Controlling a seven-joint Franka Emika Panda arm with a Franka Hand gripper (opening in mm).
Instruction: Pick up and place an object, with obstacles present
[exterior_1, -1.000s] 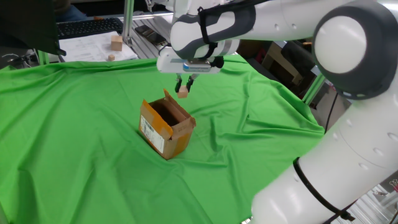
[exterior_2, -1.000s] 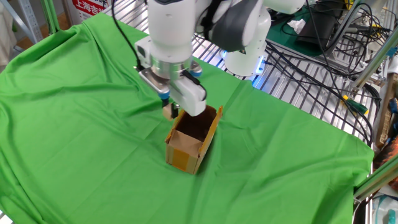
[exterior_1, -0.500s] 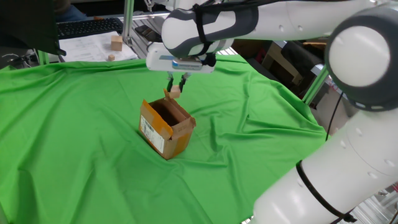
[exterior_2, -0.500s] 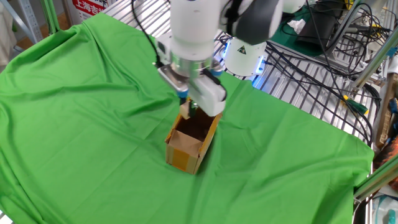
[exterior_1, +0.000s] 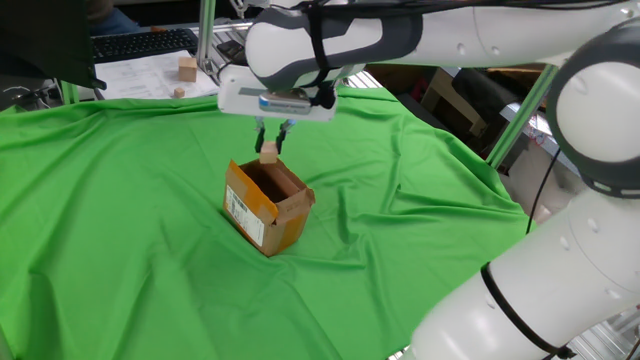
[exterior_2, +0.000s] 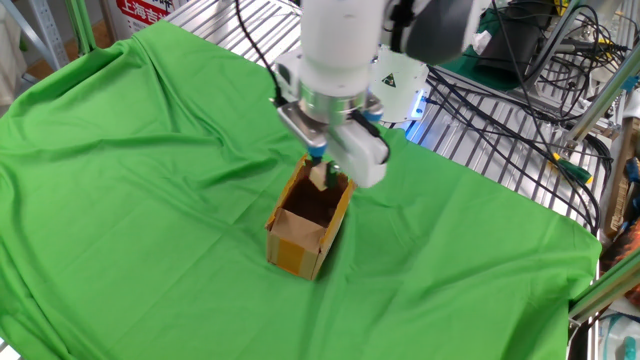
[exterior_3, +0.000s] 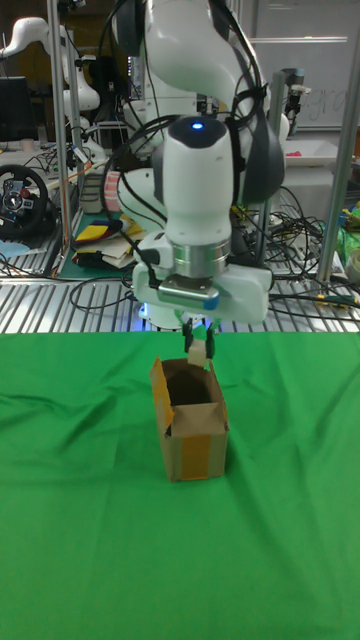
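Gripper (exterior_1: 271, 135) clamps the small wooden cube (exterior_1: 268, 150) between its 2 fingers, held in the air just above the open cardboard box (exterior_1: 266, 205) — so the pickup looks done, and the lowering and release appear to be left.

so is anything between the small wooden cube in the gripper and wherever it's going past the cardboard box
The gripper holds the small light-tan wooden cube just above the far rim of the brown corrugated cardboard box, whose upright flaps stand directly below it. The drop spot looks to be that open box. Only that box sits on the green cloth near the cube.
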